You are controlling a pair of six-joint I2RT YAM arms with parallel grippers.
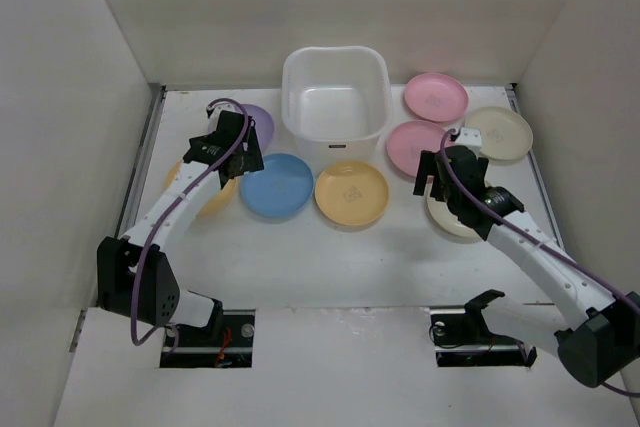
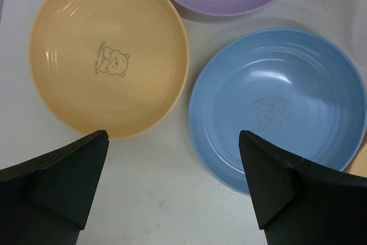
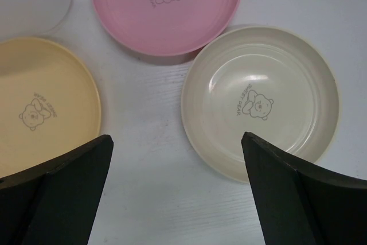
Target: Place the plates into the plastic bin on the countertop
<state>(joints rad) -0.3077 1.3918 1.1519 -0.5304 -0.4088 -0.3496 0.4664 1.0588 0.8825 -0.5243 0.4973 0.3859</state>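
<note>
Top external view, cream plate (half hidden) under right claw

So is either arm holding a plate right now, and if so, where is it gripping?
Neither. The left gripper and right gripper are both open, with no plate held between their fingers. All plates lie loose, and the plastic bin is empty.

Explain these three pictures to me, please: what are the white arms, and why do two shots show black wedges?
Two white robot arms stand at a white countertop. One camera looks down from above; the others ride on each wrist, so the black wedges are that arm's own jaws. The left gripper and right gripper are open, holding nothing. Round pastel plastic plates lie flat, among them a yellow-orange plate, a blue plate and a cream plate. The white translucent plastic bin looks empty.
</note>
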